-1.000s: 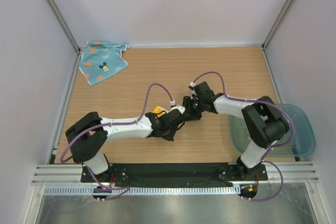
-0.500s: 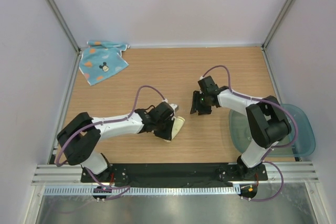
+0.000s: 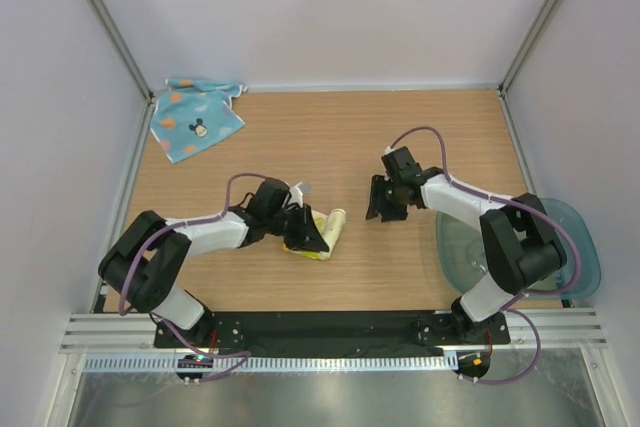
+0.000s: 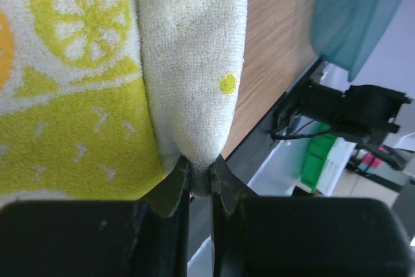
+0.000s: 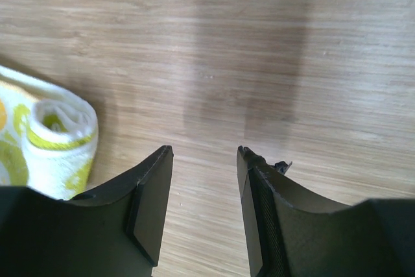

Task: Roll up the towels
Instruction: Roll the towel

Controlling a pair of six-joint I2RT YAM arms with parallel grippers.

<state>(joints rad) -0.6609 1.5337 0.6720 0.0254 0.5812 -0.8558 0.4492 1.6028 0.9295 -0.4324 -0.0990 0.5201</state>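
My left gripper pinches the rolled end of the yellow towel, just left of centre, so it cannot unwind. My right gripper hangs released and empty just right of it. The blue towel waits unrolled at far left.

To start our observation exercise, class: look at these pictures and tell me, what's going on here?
The left gripper is shut on a fold of the yellow towel, which is only partly rolled up near the middle of the table. The right gripper hangs open and empty over bare wood beside it. The blue towel lies unrolled in the far left corner, with neither gripper near it.
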